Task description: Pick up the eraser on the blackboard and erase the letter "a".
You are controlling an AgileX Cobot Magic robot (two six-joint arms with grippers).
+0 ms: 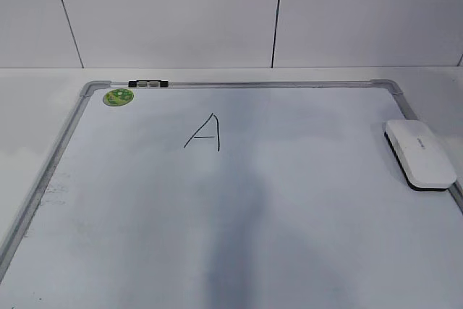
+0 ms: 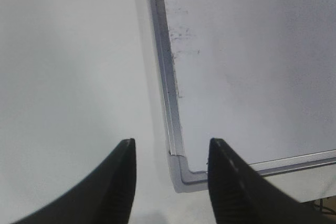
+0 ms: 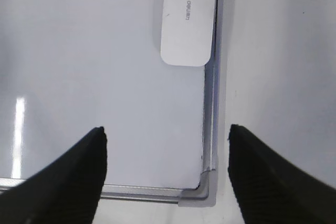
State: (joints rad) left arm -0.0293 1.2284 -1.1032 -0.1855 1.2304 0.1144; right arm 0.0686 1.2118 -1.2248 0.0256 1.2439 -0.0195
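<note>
The white eraser (image 1: 421, 154) lies on the right edge of the white blackboard (image 1: 304, 208), partly over its grey frame. It also shows at the top of the right wrist view (image 3: 188, 19). No lowercase "a" shows; only an angular capital "A" (image 1: 205, 132) is drawn on the upper middle of the board. My left gripper (image 2: 170, 148) is open and empty above the board's near left corner (image 2: 184, 174). My right gripper (image 3: 167, 132) is open and empty above the near right corner (image 3: 202, 195), short of the eraser. Neither gripper shows in the exterior view.
A round green magnet (image 1: 119, 96) sits at the board's far left corner, next to a black-and-grey clip (image 1: 148, 84) on the top frame. Faint marker smudges (image 2: 181, 38) lie along the left edge. White table surrounds the board; a white panelled wall (image 1: 181, 12) stands behind.
</note>
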